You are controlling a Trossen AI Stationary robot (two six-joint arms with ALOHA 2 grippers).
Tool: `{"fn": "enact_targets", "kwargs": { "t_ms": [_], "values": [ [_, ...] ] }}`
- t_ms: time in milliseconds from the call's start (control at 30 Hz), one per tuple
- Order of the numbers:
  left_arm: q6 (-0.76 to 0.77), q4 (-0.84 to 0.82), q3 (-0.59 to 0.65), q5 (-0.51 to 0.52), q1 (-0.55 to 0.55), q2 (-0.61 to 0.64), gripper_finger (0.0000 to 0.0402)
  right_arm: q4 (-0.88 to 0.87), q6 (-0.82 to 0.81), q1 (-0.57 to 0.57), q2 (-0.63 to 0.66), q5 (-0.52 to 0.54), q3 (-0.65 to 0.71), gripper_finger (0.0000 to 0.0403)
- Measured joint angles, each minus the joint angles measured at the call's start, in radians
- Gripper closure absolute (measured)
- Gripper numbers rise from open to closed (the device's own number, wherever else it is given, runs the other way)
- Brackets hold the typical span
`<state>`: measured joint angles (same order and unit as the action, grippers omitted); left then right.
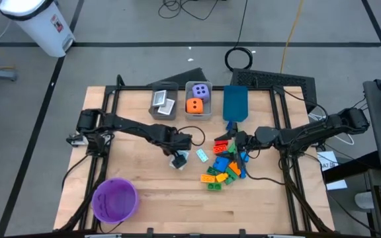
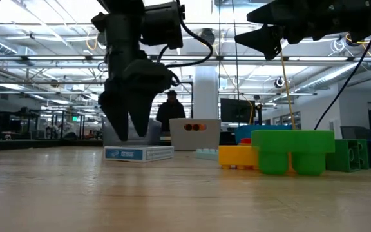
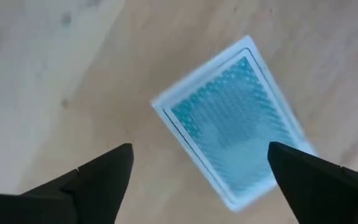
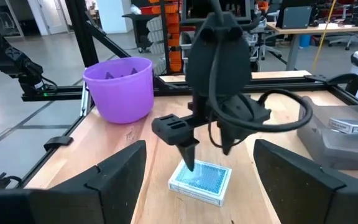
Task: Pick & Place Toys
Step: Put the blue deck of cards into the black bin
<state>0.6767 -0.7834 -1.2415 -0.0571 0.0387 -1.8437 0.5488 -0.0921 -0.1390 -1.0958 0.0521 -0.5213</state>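
We see a pale wooden surface [image 1: 157,198] framed by dark rails, standing on a grey floor with cables and a white bin; in the low view a large hall with ceiling lights stretches behind it, and a person [image 2: 170,111] stands far back.

The left hand [image 1: 178,158] hangs near the middle of the surface, pointing down over a white-and-teal card pack [image 3: 232,121]; its two fingers are spread apart, one on each side of the pack, and they grip nothing; in the low view the fingertips sit just above the pack, which lies flat on the wood. A small flat teal brick [image 1: 202,155] lies just beside it, toward the bricks.

The right hand [image 1: 236,141] reaches in from the right side and hovers above the pile of building bricks [image 1: 223,165]; its fingers are partly open and empty. The bricks are red, orange, blue, yellow and green, heaped on the surface right of centre.

At the far edge three bins stand in a row; the grey bin [image 1: 164,102] holds more cards [image 1: 166,106]; the clear bin [image 1: 199,99] holds the purple die [image 1: 202,90] and the orange die [image 1: 194,105]; the blue bin [image 1: 235,103] stands just beside it. A round purple bowl [image 1: 114,200] sits near the front left corner, well apart from the toys.
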Motion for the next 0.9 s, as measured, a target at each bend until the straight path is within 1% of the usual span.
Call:
{"fn": "enact_targets", "kwargs": {
  "t_ms": [133,333,567,733,900],
  "values": [
    [0.133,0.048,0.000,-0.041,0.008,0.000,0.0015,0.000,0.000,0.000,0.000,-0.001,0.000,0.0115],
    [0.248,0.107,0.000,0.030,0.016,-0.023,0.0026,0.000,0.011,0.000,0.000,-0.001,0.000,0.0115],
    [0.320,0.110,-0.003,0.032,0.019,-0.077,0.0020,-0.015,0.007,0.000,0.000,-0.004,0.000,0.0115],
    [0.329,0.113,-0.003,0.071,0.027,-0.092,0.0017,-0.016,0.007,0.000,0.000,-0.004,0.000,0.0115],
    [0.321,0.111,-0.003,0.088,0.036,-0.093,0.0023,-0.023,0.007,0.000,0.000,-0.004,0.000,0.0115]
  ]
}}
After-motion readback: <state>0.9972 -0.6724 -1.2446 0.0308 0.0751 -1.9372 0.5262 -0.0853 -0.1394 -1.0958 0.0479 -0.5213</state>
